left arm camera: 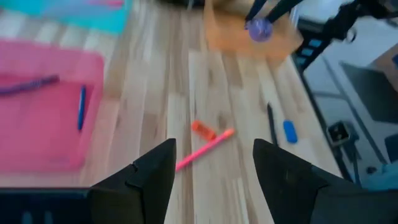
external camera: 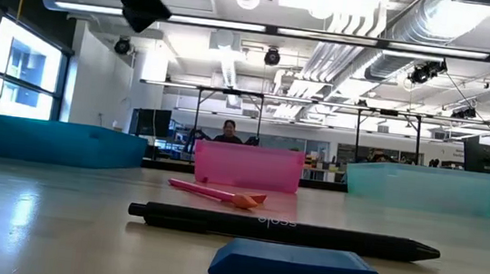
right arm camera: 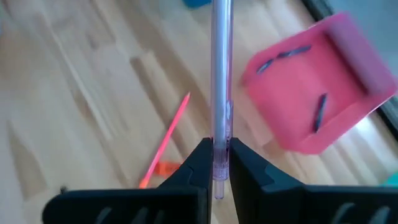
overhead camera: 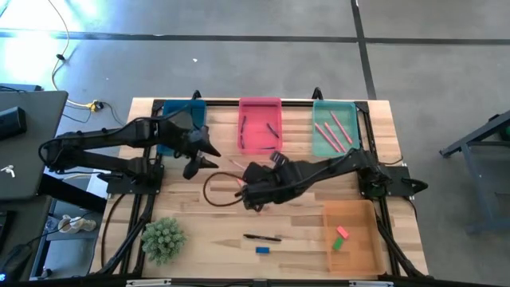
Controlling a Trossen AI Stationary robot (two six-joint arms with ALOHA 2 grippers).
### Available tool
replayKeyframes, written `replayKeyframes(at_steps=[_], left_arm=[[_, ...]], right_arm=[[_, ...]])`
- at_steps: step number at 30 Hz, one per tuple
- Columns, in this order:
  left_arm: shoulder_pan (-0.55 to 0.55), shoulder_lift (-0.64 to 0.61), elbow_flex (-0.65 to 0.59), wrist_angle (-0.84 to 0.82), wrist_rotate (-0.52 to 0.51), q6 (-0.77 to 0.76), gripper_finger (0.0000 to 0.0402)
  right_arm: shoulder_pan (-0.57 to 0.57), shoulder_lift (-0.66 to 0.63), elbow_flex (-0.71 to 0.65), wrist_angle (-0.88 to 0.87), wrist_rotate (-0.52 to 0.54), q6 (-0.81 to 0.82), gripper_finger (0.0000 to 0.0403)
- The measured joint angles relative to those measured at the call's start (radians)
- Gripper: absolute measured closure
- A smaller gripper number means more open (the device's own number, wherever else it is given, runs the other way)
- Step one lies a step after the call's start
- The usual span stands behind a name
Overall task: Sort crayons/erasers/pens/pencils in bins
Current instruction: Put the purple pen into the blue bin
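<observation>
My right gripper (right arm camera: 220, 155) hangs over the middle of the table (overhead camera: 191, 239), shut on a translucent purplish pen (right arm camera: 221, 68). To its left my left gripper (left arm camera: 214, 165) stands open and empty above the table, near the dark blue bin (overhead camera: 180, 119). A salmon-pink stick (left arm camera: 205, 149) and an orange stub (left arm camera: 203, 130) lie flat below the grippers. A black pen (external camera: 281, 230) and a blue eraser (external camera: 295, 265) lie near the front edge. The pink bin (overhead camera: 260, 127) holds dark pens (right arm camera: 318, 112). A pink eraser (overhead camera: 342, 233) and a green eraser (overhead camera: 338, 244) lie in the orange bin (overhead camera: 358, 255). My right gripper pinches the purplish pen near one end (right arm camera: 221, 144) between its two fingers. A short stub (right arm camera: 219, 186) sticks out behind the pads, and the long rest runs forward past the fingertips. The fingers slant downward, and the pen is lifted clear of the table.
The teal bin (overhead camera: 335, 127) at the far right holds several salmon-pink sticks. A small green plant (overhead camera: 163, 239) stands at the near left. A dark cable loop (overhead camera: 209, 191) hangs beside the right gripper. A laptop (overhead camera: 24, 143) sits off the table's left side.
</observation>
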Motion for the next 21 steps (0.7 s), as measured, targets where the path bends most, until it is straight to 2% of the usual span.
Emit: replayKeyframes(at_steps=[4, 9, 17, 21], left_arm=[[0.004, -0.012, 0.000, 0.095, 0.049, -0.003, 0.0198], [0.003, -0.014, 0.000, 0.200, 0.055, -0.019, 0.0198], [0.002, -0.013, 0.000, 0.357, 0.046, -0.072, 0.0197], [0.002, -0.013, 0.000, 0.408, 0.043, -0.092, 0.0197]], right_arm=[[-0.030, -0.061, -0.049, 0.059, 0.018, -0.007, 0.0383], [-0.060, -0.079, -0.043, 0.083, 0.058, -0.037, 0.0383], [-0.115, -0.085, -0.031, 0.260, 0.055, -0.187, 0.0383], [-0.131, -0.085, -0.030, 0.344, 0.018, -0.241, 0.0383]])
